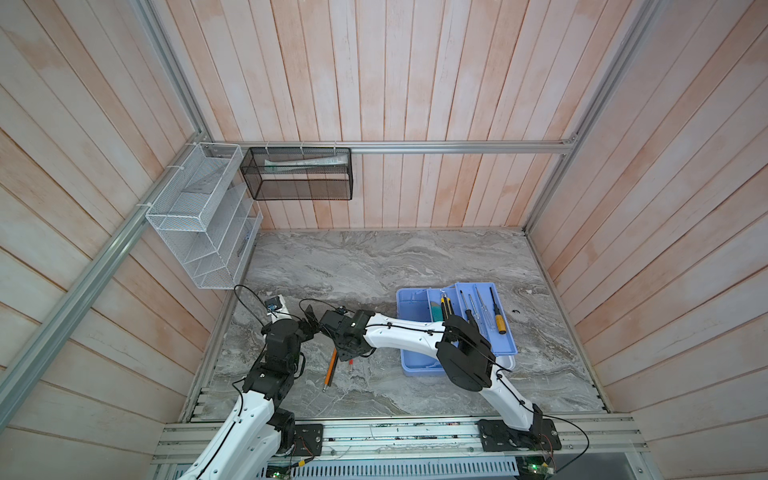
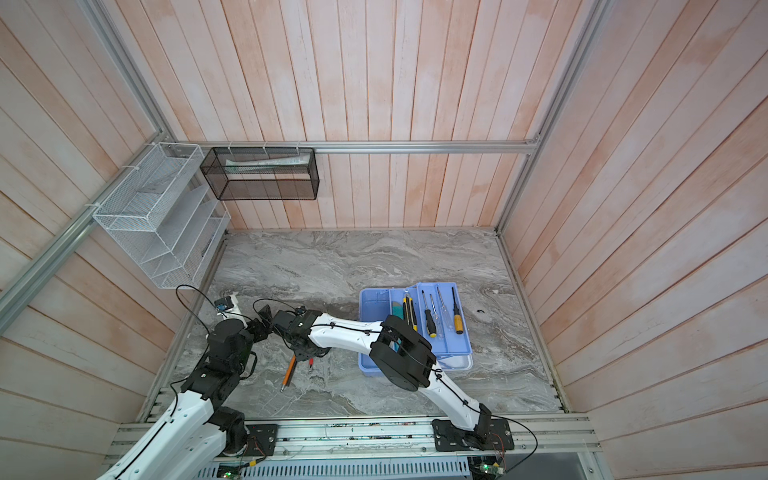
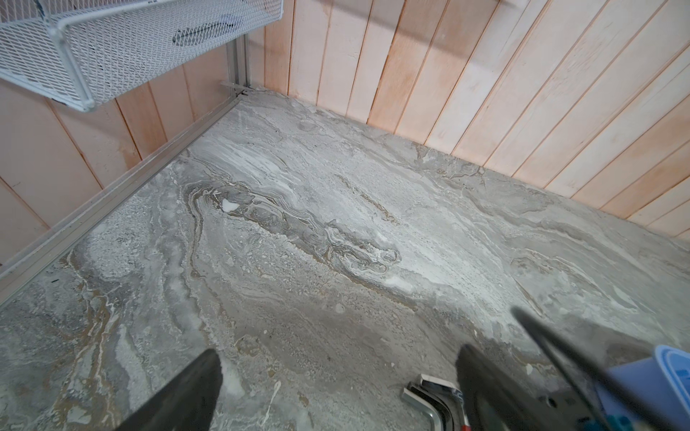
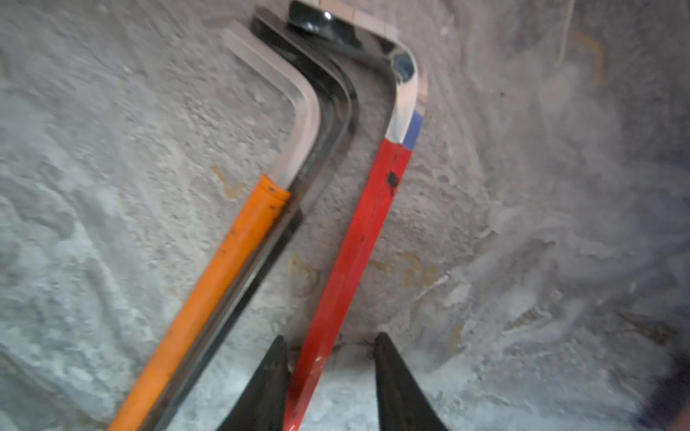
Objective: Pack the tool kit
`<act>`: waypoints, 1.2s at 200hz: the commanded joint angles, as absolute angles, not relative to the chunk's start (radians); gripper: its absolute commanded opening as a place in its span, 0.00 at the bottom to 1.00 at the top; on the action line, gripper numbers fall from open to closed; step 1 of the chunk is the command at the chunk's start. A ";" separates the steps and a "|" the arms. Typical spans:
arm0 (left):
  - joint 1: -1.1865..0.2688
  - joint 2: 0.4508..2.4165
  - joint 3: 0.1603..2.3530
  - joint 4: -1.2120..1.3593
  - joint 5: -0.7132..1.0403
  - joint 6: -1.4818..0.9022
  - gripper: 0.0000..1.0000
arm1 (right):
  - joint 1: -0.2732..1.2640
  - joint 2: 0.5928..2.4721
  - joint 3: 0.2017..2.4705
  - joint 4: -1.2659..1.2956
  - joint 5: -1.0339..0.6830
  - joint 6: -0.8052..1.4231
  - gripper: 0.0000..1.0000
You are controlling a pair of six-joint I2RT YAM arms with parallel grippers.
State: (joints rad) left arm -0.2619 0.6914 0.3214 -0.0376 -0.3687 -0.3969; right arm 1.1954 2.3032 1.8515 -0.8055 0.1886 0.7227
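The blue case (image 1: 415, 362), its tray (image 1: 508, 343) of screwdrivers (image 1: 500, 322) across it, sits right of centre on the table (image 1: 374, 266); left of it, the right jaws straddle a red-sleeved key (image 4: 347, 261) beside an orange-sleeved key (image 4: 209, 294), unclamped, and the left jaws stand wide apart, empty.

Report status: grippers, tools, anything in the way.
Left gripper open, empty. Right gripper open, straddling red hex key on table. Orange hex key close beside it. Blue case open.
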 commanded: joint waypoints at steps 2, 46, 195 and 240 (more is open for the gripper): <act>-0.259 0.678 0.311 -0.025 -0.370 -0.406 1.00 | 1.198 2.281 1.788 -0.881 0.216 0.730 0.38; -0.259 0.678 0.310 -0.025 -0.370 -0.406 1.00 | 1.186 2.276 1.736 -0.746 0.151 0.738 0.38; -0.259 0.673 0.310 -0.025 -0.373 -0.407 1.00 | 1.113 2.280 1.730 -0.685 0.158 0.722 0.00; -0.259 0.675 0.310 -0.026 -0.373 -0.407 1.00 | 1.103 2.177 1.713 -0.688 0.208 0.709 0.00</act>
State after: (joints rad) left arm -0.2619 0.6830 0.3214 -0.0372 -0.3691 -0.4011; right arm 1.1263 2.2459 1.7443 -0.6468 0.1463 0.7258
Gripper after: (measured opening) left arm 0.997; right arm 0.077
